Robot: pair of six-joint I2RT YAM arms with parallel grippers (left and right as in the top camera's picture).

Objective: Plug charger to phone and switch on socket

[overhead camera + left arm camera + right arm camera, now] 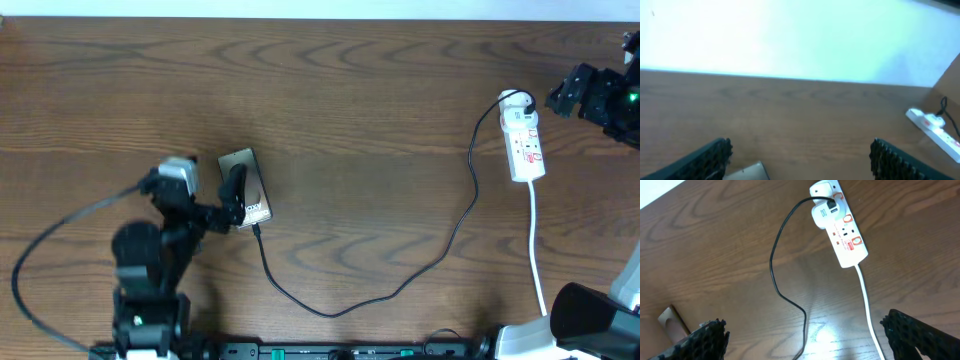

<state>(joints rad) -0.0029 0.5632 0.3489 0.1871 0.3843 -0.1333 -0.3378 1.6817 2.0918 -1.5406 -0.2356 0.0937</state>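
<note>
**Overhead.** The phone [245,188] lies on the table [350,90] left of centre. Its long axis runs near-to-far with a slight tilt, brown face up, white lettering along one edge. The left gripper [234,196] sits over it with one dark finger across its face; the spread is not readable here. The charger [400,285] is a thin black line from the phone's near end that sags toward the near table edge, then rises to the socket [524,135]. Its tip meets the phone's near edge; cannot tell whether it is seated or only touching.

The socket is a white oblong with red marks at the far right, long axis near-to-far. The white cord [538,250] leaves its near end. The right gripper [558,98] hangs just beside the socket's far end, on its right and apart from it. The right arm is much the nearer; the left is well apart.

**Left wrist.** The fingers are wide, with bare table between them. A pale corner of the phone shows low beside one finger. The socket is small at the right edge.

**Right wrist.** The fingers are wide and empty. The socket lies ahead, slightly right of the midline, on a diagonal with its cord end toward the camera. A white adapter [822,212] sits in its far outlet, and the charger leaves from it. Red-ringed switches run along the face.

Judgement: the switch press falls to the right arm, with one fingertip brought down on the switch beside the adapter.
</note>
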